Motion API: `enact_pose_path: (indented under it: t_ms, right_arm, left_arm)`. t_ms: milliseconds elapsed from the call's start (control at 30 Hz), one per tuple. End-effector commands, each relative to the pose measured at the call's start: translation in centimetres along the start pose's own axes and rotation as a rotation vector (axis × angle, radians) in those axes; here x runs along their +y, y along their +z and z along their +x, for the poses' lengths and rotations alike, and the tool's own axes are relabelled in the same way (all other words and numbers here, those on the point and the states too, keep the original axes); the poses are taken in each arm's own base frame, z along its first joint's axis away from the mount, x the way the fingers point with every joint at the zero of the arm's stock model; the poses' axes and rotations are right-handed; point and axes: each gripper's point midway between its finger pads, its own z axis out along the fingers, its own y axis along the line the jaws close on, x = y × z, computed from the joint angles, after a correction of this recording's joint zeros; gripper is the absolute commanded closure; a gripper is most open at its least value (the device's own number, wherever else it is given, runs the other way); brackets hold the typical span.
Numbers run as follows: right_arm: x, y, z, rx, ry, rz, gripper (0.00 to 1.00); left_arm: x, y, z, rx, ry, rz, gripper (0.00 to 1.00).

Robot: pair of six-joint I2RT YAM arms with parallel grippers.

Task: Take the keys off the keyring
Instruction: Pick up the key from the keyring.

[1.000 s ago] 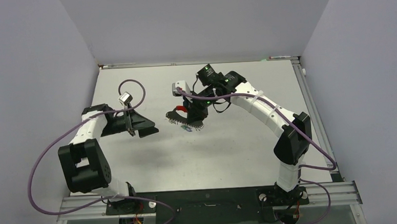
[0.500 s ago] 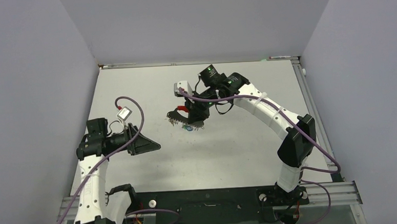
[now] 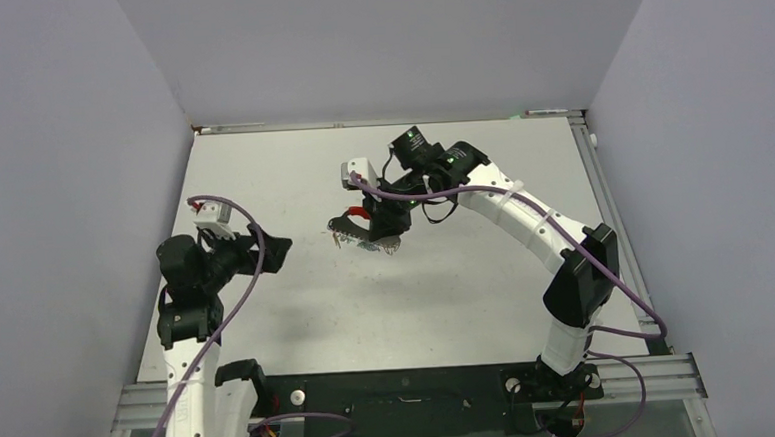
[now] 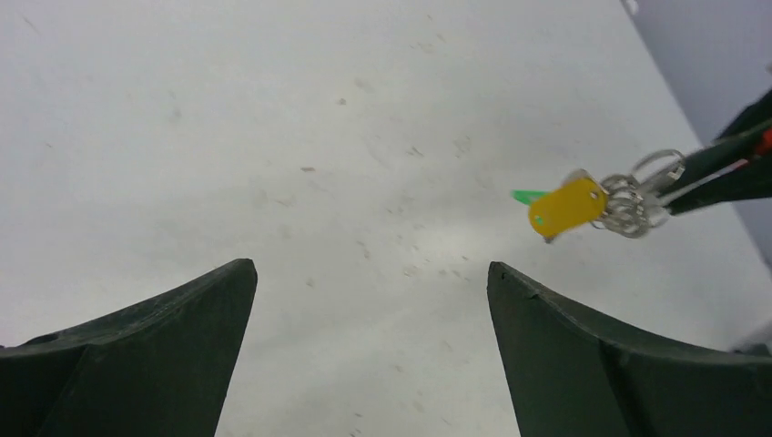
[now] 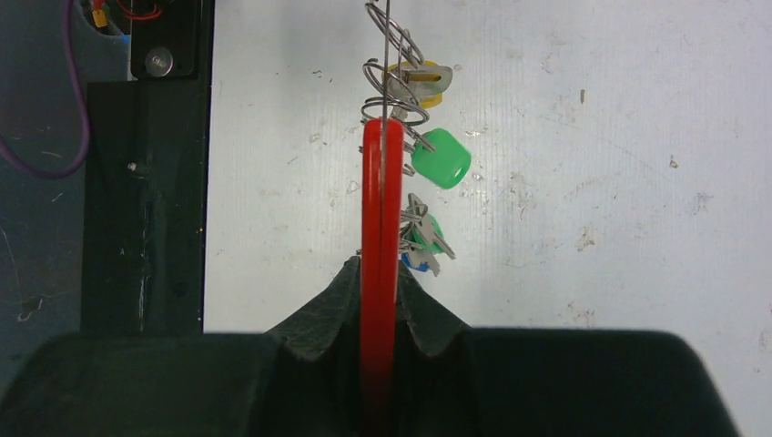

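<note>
My right gripper is shut on the red strap of the keyring and holds it edge-on well above the table. Silver rings hang from the strap with the keys: a yellow tag, a green tag and a blue tag. In the top view the right gripper holds the bunch at mid-table. My left gripper is open and empty, well left of the bunch. In the left wrist view, the left gripper faces the yellow tag and rings ahead on the right.
The white table is walled by grey panels at the left, back and right. A black mounting rail runs along the near edge. Purple cables loop over both arms.
My left arm has moved slightly to the left, taking its open gripper away from the bunch. The right gripper has barely moved and still holds the strap.
</note>
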Motion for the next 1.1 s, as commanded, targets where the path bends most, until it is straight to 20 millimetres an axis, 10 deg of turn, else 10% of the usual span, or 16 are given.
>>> enact_pose_path:
  t_ms: [0,267,567,1067]
  right_arm:
    - [-0.2,-2.3,-2.8,-0.074,-0.083,0.044,0.95]
    - [-0.7,-2.0,-4.2,-0.085,-0.118,0.021,0.95]
    - [1.0,-1.8,-3.5,-0.004,-0.240,-0.065,0.95]
    - [4.0,-0.7,-1.4,0.120,-0.330,-0.110,0.95]
  left_arm:
    - [3.8,0.2,-6.6,-0.229,0.365,-0.204,0.04]
    - [-3.8,0.1,-1.6,-0.034,0.704,0.363,0.04]
    - [-10.6,0.1,-1.9,-0.177,0.791,0.750,0.11]
    - [-12.2,1.3,3.1,-0.197,0.827,0.785,0.43]
